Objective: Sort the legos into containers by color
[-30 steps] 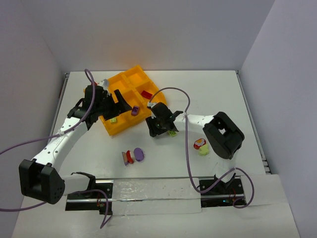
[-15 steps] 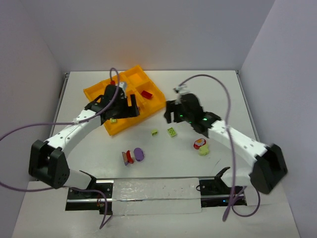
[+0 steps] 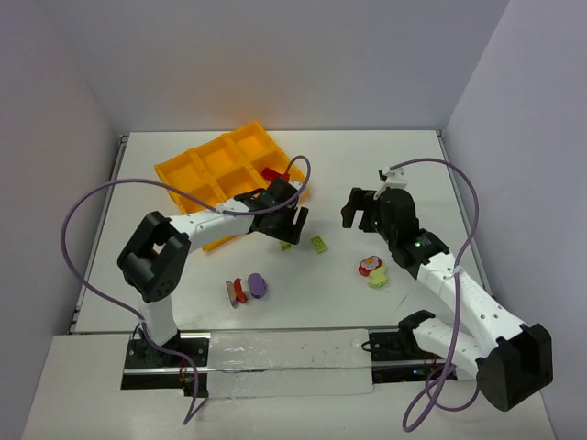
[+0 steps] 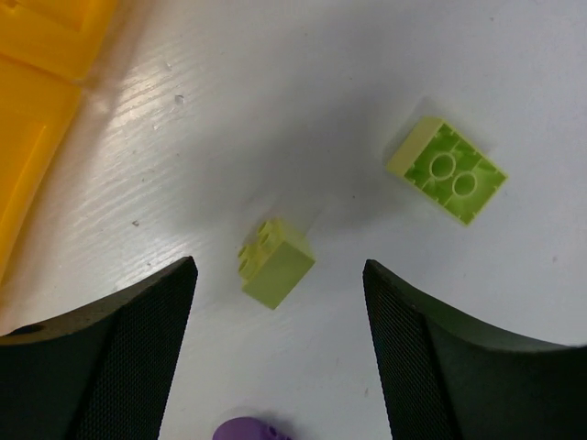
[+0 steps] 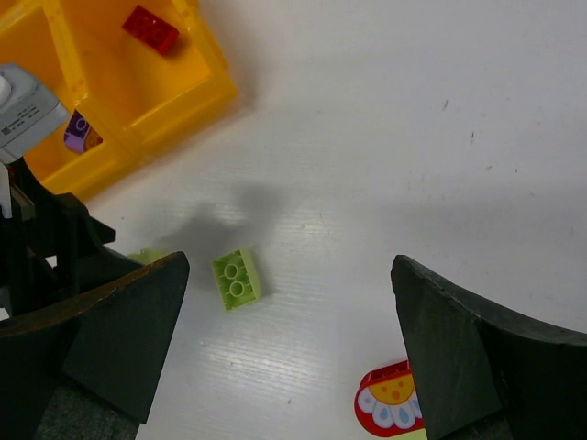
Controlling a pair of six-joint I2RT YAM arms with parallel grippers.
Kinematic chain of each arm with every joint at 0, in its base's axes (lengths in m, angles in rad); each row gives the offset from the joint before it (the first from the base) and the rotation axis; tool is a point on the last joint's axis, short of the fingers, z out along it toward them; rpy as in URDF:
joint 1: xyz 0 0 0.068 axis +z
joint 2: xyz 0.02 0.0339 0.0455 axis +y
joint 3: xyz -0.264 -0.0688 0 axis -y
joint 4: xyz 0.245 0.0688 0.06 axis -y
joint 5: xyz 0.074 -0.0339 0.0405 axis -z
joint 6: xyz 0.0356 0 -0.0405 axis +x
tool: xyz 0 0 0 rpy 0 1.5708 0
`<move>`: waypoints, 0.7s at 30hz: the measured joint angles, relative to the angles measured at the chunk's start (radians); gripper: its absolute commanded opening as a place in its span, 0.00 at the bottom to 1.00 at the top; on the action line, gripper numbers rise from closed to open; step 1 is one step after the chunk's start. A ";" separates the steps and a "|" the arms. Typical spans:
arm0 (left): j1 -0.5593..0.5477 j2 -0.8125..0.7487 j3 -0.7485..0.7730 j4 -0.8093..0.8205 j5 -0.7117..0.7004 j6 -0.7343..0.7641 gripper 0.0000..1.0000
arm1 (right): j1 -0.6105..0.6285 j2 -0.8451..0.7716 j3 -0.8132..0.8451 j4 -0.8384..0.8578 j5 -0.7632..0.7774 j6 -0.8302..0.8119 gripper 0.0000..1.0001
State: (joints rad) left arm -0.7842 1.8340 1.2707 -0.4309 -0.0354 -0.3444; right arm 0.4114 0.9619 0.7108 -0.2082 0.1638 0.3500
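The orange-yellow tray of containers (image 3: 197, 170) sits at the back left. A red lego (image 5: 151, 29) lies in one cell and a purple one (image 5: 81, 133) in the cell beside it. My left gripper (image 3: 282, 229) hovers open just off the tray's near right corner. A small yellow-green lego (image 4: 275, 264) lies on the table between its fingers, touching neither. An upside-down yellow-green lego (image 3: 318, 244) lies just to the right, also seen as the hollow brick (image 5: 237, 279). My right gripper (image 3: 362, 209) hangs open and empty further right.
A red flower-printed piece on a yellow-green brick (image 3: 371, 270) lies below the right gripper. A red and purple cluster (image 3: 246, 288) sits near the front. The side walls stand close to the table's left and right edges.
The left arm swung from the tray rightward over the small yellow-green lego, jaws narrowing a little. The right gripper drew back to the right and opened wide, leaving the small yellow-green lego.
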 measured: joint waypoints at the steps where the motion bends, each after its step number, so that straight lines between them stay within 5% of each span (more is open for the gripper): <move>1: -0.004 0.011 0.005 0.000 -0.013 -0.014 0.81 | 0.000 0.008 0.000 0.000 -0.004 0.000 0.99; 11: -0.031 0.062 0.093 -0.082 -0.240 -0.356 0.87 | 0.000 0.038 0.000 -0.001 -0.081 0.002 0.99; 21: -0.169 0.186 0.209 -0.234 -0.380 -0.743 0.83 | 0.000 0.034 0.003 0.003 -0.117 0.001 0.99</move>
State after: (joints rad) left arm -0.9532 2.0201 1.4799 -0.6648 -0.4154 -1.0872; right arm 0.4114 0.9958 0.7136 -0.2056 0.0470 0.3511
